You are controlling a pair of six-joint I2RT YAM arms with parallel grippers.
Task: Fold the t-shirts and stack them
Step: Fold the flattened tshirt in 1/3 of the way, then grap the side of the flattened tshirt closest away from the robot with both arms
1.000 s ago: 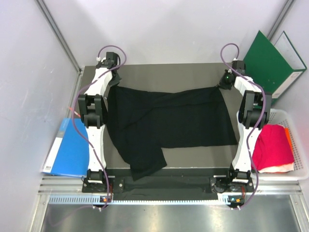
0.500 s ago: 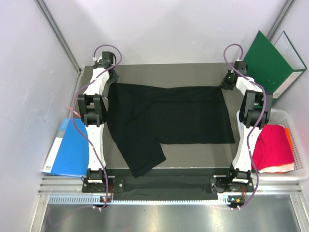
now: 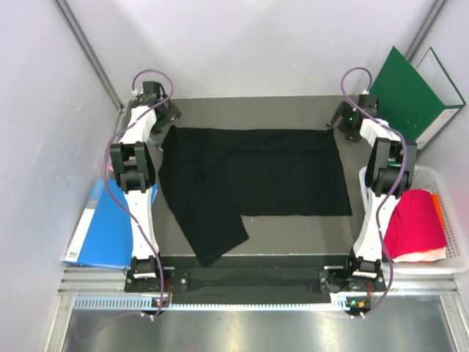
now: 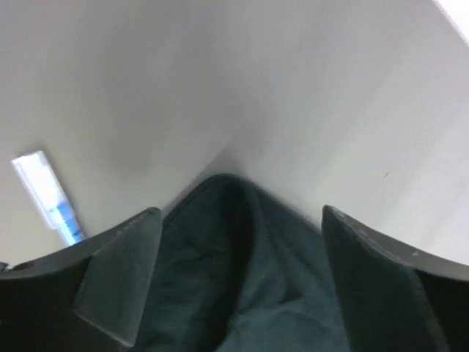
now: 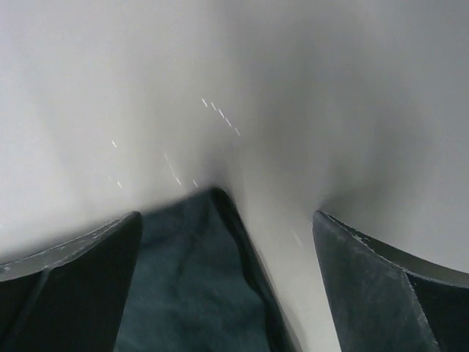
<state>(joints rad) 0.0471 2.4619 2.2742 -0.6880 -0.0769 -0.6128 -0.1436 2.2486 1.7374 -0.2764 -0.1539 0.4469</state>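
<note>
As the left tool (image 4: 238, 213) and right tool (image 5: 226, 216) stand apart over the black t-shirt (image 3: 256, 172), a low retreat could snag its far corners.

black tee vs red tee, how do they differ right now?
Colour: the black t-shirt is all black, the red t-shirt magenta-red. Pose: black t-shirt spread wide on the table; red t-shirt folded compact in the basket. Both are plain cloth.

You see the black t-shirt (image 3: 264, 172) as soft matt cloth, lightly creased, on a smooth matt grey bench (image 3: 249, 110). The magenta-red t-shirt (image 3: 414, 220) is similar soft cloth, inside a white plastic basket (image 3: 456, 227). The blue folder (image 3: 106, 224) looks smooth, slightly glossy.
</note>
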